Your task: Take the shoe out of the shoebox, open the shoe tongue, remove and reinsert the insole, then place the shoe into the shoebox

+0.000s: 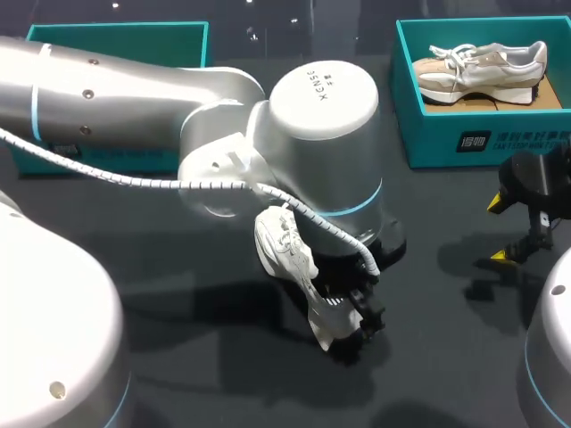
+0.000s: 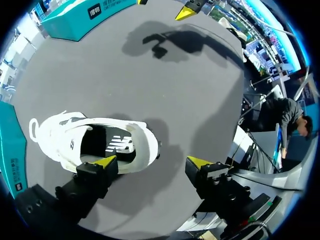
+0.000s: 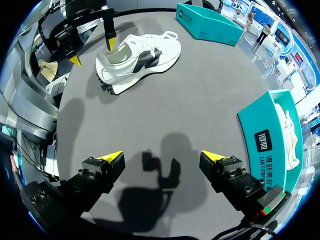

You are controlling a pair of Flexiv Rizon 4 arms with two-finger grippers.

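Note:
A white shoe [image 1: 285, 254] lies on the dark table under my left wrist; its black insole [image 2: 117, 145] shows through the opening. My left gripper [image 2: 152, 162] hangs open just over the heel. One yellow fingertip [image 2: 105, 161] sits at the edge of the shoe's opening, and the other fingertip [image 2: 199, 162] stands well clear of the heel. From the right wrist view, the shoe [image 3: 142, 52] lies far ahead. My right gripper [image 1: 510, 230] [image 3: 162, 159] is open and empty above bare table at the right. The teal shoebox [image 1: 473, 138] stands at the back right.
A beige shoe [image 1: 482, 67] lies inside the shoebox [image 3: 262, 135]. A second teal box [image 1: 120, 40] stands at the back left, partly behind my left arm [image 1: 116, 98]. Bare table lies between the white shoe and my right gripper.

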